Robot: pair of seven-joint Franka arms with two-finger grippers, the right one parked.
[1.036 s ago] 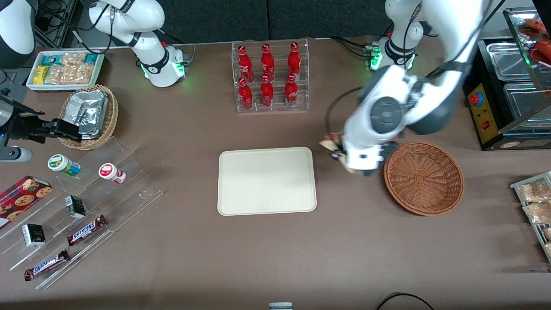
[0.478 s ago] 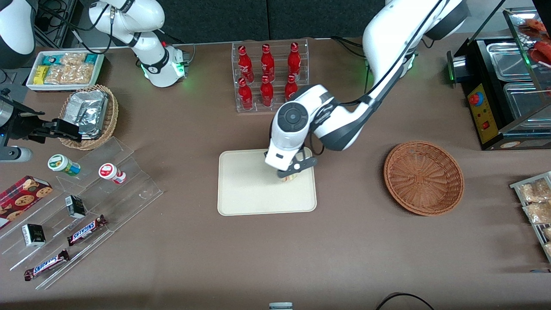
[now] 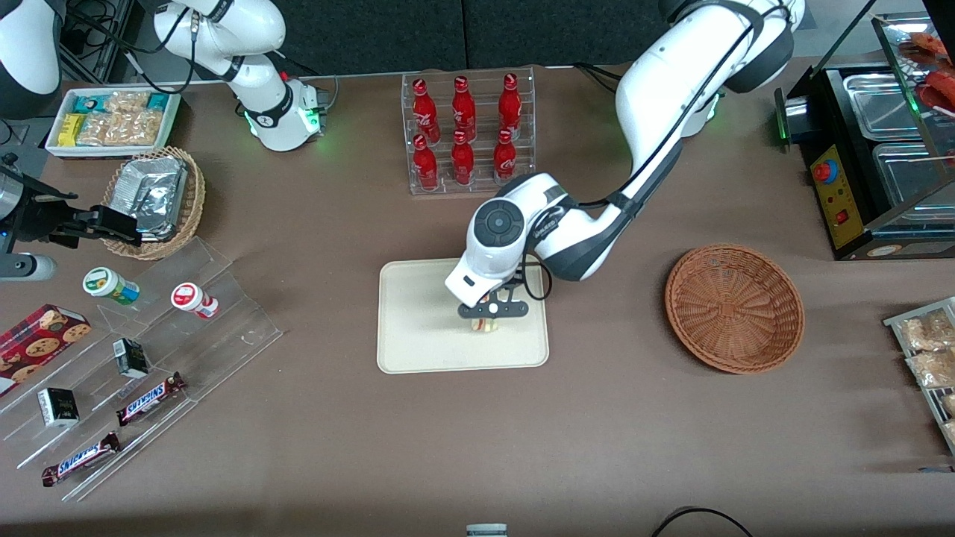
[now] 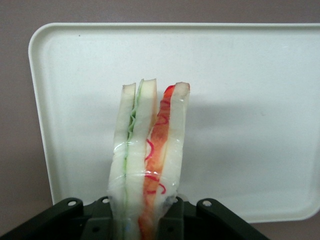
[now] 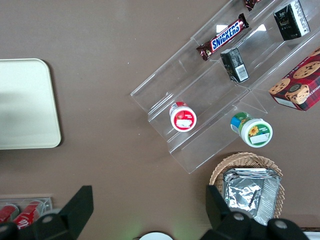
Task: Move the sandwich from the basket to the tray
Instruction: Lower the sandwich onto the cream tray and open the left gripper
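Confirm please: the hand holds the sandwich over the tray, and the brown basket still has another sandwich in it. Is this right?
Not quite. The basket is empty, as the front view shows. The rest holds: the hand is shut on the sandwich over the tray.

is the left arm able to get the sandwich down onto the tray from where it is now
Probably yes: the gripper holds the sandwich right above the tray, whose surface beneath looks bare, so nothing seems to block lowering it.
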